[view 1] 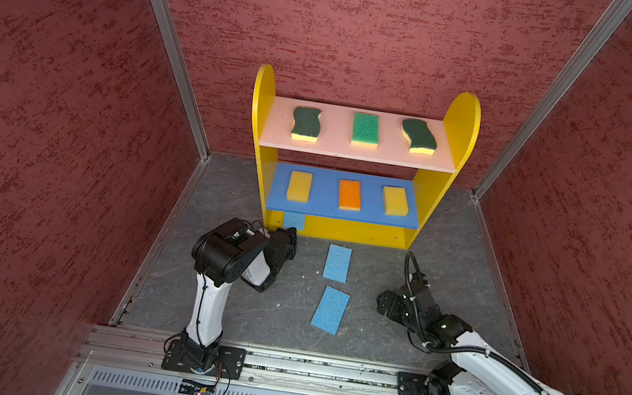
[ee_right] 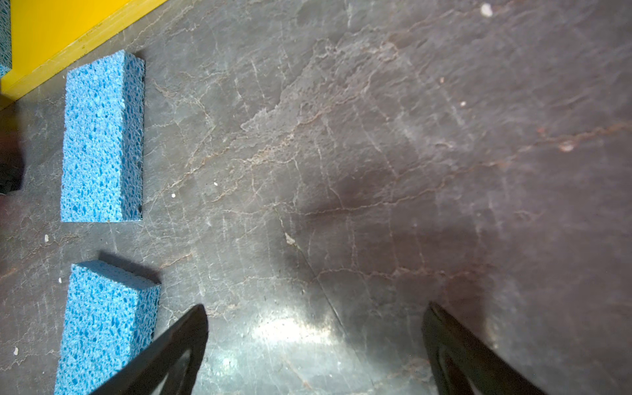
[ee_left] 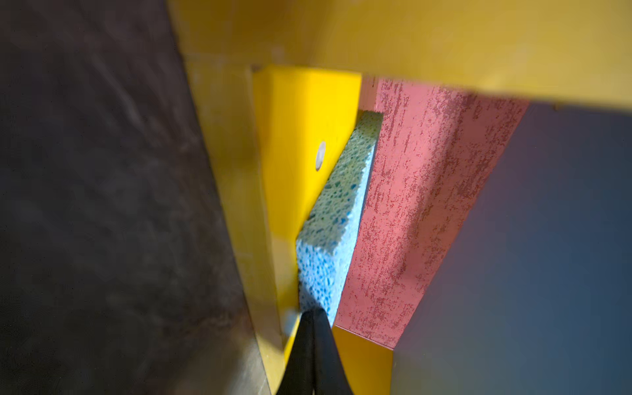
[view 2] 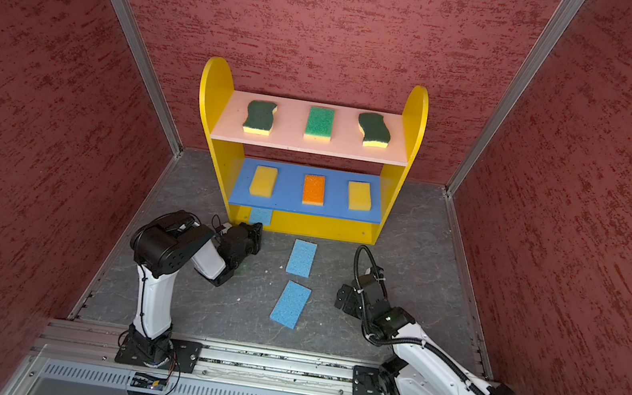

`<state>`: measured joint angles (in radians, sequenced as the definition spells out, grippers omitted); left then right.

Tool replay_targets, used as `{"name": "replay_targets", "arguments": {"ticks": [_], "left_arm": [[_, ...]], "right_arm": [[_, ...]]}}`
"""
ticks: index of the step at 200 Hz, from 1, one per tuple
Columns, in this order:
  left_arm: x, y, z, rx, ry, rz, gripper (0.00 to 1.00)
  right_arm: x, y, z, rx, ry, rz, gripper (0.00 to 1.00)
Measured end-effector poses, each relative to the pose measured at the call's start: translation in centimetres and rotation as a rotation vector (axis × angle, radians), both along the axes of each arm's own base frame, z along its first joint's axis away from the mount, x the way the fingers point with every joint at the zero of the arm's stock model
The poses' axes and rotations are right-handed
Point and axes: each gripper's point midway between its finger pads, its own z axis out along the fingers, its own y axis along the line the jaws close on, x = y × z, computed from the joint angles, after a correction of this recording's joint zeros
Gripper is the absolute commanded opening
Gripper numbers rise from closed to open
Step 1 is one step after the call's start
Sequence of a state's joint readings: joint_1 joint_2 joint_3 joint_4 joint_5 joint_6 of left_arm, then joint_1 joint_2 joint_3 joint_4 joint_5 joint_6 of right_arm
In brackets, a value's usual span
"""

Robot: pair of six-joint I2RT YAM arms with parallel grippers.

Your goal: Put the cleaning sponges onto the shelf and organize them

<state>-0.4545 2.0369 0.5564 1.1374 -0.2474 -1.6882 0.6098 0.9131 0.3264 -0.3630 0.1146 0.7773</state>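
Your right pincer (ee_right: 314,307) hangs released near two blue sponges (ee_right: 102,136) (ee_right: 102,318); left pincer (ee_left: 313,314), clenched, meets a third sponge (ee_left: 337,212) beneath the blue board (view 1: 326,204).

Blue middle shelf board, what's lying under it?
A thin blue sponge on the yellow bottom board, with the closed left gripper at its near end. The blue board covers the tier's back.

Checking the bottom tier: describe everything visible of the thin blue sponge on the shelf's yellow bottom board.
Thin blue porous foam sponge, rectangular, lying flat on the yellow bottom board at its left end, mostly hidden under the blue middle board in both top views. The shut left gripper is at its near end, apparently touching.
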Motion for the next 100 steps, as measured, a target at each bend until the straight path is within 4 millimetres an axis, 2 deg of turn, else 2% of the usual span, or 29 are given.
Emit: {"name": "replay_targets", "arguments": {"ticks": [69,100], "left_arm": [[0.1,0.1,-0.1,-0.002,0.004,0.014,0.04],[-0.9,0.4,-0.1,0.002,0.000,0.018,0.05]], "right_arm": [[0.0,0.0,-0.1,-0.003,0.004,0.000,0.99],[0.0,0.0,-0.1,-0.003,0.004,0.000,0.99]]}}
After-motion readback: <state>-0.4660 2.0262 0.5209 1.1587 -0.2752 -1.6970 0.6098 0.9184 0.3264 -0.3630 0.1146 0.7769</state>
